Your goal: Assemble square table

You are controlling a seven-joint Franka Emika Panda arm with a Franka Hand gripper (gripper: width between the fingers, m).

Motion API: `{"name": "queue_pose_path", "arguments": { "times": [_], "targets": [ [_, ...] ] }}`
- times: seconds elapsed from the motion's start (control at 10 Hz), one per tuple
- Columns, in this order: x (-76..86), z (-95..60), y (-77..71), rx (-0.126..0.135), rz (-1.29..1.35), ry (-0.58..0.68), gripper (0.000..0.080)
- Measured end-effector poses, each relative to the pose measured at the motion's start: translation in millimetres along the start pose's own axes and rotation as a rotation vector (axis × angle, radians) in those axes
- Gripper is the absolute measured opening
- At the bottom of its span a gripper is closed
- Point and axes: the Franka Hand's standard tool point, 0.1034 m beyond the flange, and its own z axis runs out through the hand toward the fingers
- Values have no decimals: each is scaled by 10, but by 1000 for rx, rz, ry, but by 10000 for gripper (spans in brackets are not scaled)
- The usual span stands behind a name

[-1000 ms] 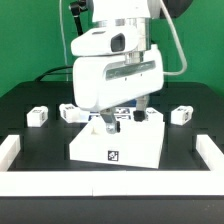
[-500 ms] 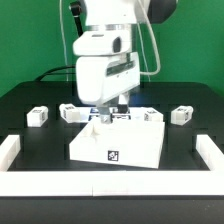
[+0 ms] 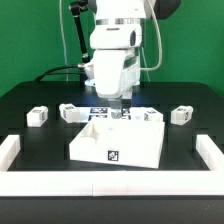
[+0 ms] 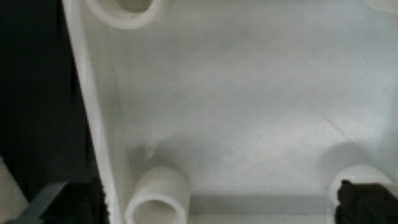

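The square table's white slab [image 3: 117, 140] lies rimmed face up at the front middle of the black table, with a tag on its front wall. The wrist view shows its tray floor [image 4: 249, 100], its rim and round corner bosses [image 4: 157, 203]. My gripper [image 3: 120, 110] hangs just above the slab's back edge, open and empty. In the wrist view the gripper [image 4: 217, 198] has one finger outside the rim and the other over the tray floor. Loose white legs lie behind the slab: two on the exterior view's left [image 3: 37, 116] [image 3: 72, 112], two on its right [image 3: 181, 114] [image 3: 151, 116].
The marker board [image 3: 102, 110] lies flat behind the slab, partly hidden by the arm. A low white border rail runs along the front [image 3: 110, 180] and up both sides [image 3: 8, 150] [image 3: 212, 150]. A black cable hangs behind the arm.
The arm's hand has turned and moved level toward the back of the table. The slab and legs have not moved.
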Motion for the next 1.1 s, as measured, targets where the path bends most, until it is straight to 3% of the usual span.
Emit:
{"name": "queue_pose_path", "arguments": {
  "times": [0.1,0.2,0.4,0.5,1.0,1.1],
  "targets": [
    [29,24,-49,1,21,0,650],
    [94,107,-247,15,24,-9,650],
    [84,269,-592,60,39,-19,650],
    [79,338,-694,80,41,-23,650],
    [0,558,-832,105,54,-21,650],
    [1,556,-831,104,54,-21,528]
  ]
}}
